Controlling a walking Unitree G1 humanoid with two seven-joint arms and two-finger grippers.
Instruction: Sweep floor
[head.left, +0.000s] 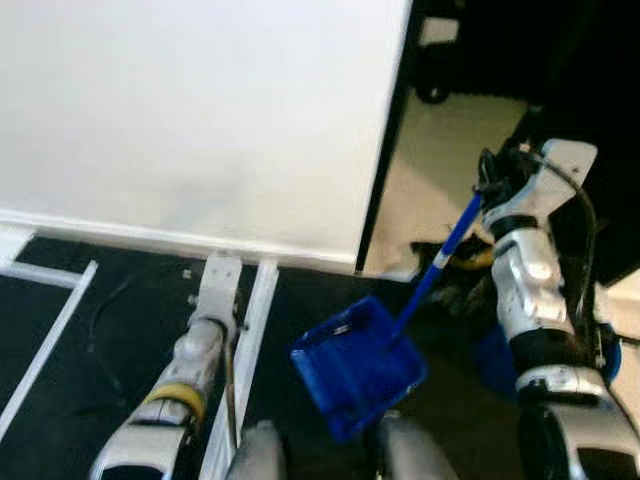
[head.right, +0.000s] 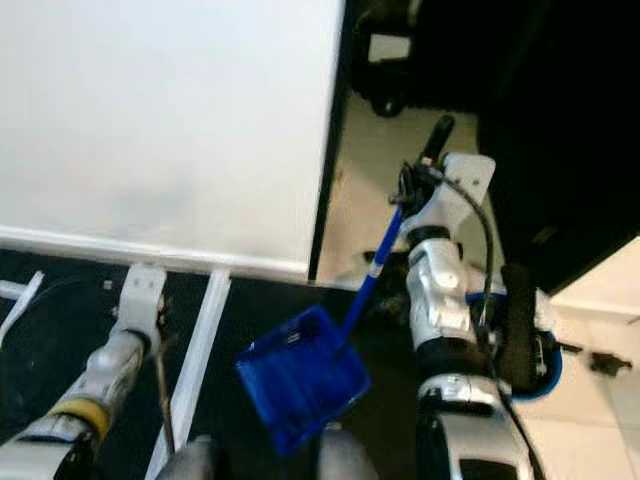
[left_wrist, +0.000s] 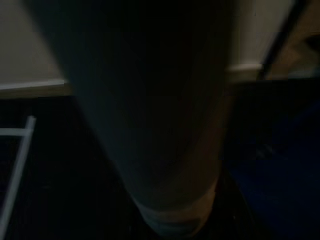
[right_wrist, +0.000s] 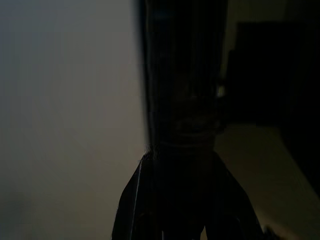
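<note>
Close below the head camera, I am seeing the blue dustpan (head.left: 357, 368) hanging over dark floor (head.left: 120, 330), its handle (head.left: 440, 255) rising into my right gripper (head.left: 492, 180), fingers clamped on it. Left gripper (head.left: 221, 272): finger spread unreadable. Beyond, white wall (head.left: 200, 110).

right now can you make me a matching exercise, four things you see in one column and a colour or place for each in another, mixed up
Things:
1. dustpan
2. wall panel
3. right pincer
4. band on the left arm

Colour or place:
A. yellow
B. at the top of the blue handle
C. blue, low over the dark floor
D. white, straight ahead

Pairs: 1-C, 2-D, 3-B, 4-A
</note>
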